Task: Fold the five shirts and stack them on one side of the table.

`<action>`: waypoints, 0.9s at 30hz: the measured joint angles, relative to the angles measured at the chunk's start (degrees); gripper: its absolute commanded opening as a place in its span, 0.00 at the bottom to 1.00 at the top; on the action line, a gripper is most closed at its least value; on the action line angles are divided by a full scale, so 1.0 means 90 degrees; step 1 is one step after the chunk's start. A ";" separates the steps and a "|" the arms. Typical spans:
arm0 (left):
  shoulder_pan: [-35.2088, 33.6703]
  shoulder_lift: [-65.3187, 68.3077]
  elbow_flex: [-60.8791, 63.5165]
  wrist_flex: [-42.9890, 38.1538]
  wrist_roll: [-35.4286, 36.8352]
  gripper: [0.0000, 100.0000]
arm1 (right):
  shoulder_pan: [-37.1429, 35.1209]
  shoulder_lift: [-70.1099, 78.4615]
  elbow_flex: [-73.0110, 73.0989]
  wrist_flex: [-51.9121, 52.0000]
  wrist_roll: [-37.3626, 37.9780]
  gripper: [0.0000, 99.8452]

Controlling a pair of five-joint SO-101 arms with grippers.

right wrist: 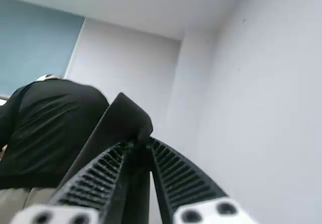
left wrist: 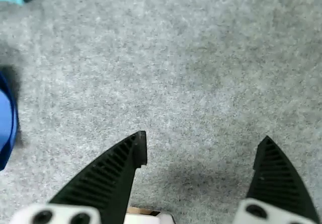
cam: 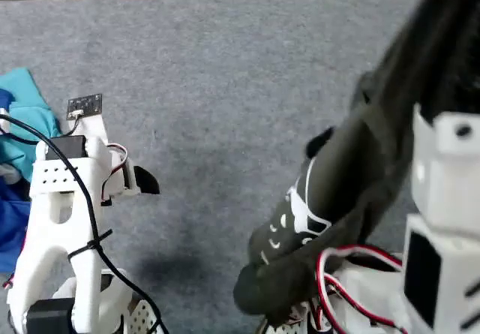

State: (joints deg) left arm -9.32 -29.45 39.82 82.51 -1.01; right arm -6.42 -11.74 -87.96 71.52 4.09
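High view: a fixed camera looks down over the grey counter [cam: 225, 71], with both arms close beneath it. Left wrist view: faces down, near the counter, past the left pincer [left wrist: 203, 139]. Right wrist view: tilts up past the right pincer [right wrist: 146, 144] toward wall [right wrist: 261, 83] and ceiling [right wrist: 151, 2]. The high view shares the counter and the blue shirt [cam: 11, 218] with the left wrist view, and the dark shirt [cam: 352, 184] with the right.

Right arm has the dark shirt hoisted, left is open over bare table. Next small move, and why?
Probably lower the right gripper toward the bare middle of the table so the dark shirt spreads out. It is shut on a fold, pointing upward, and the shirt hangs bunched by that arm's base. The left gripper hovers open, free to pin an edge.
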 measured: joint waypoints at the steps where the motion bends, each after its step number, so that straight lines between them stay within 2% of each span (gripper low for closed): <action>1: 0.0000 0.0000 0.0000 0.0000 0.0000 0.34 | -0.0029 -0.0020 0.0205 0.0000 0.0000 0.00; 13: 0.0049 0.0000 0.0000 0.0000 0.0000 0.34 | -0.0039 0.0010 0.4825 0.0147 0.0000 0.00; 16: 0.0430 0.0000 0.0000 0.0000 0.0010 0.34 | -0.0039 0.0010 0.5900 0.0147 0.0244 0.00; 21: 0.1348 0.0000 -0.0107 0.0000 0.0029 0.34 | 0.0068 0.0010 0.7756 0.0147 0.1143 0.00; 27: 0.2237 0.0020 -0.0742 -0.0264 0.0713 0.34 | 0.1074 0.0020 0.9709 -0.0781 0.1416 0.00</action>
State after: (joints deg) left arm 10.81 -29.27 33.14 80.13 5.41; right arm 3.25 -11.56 -0.57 64.48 16.84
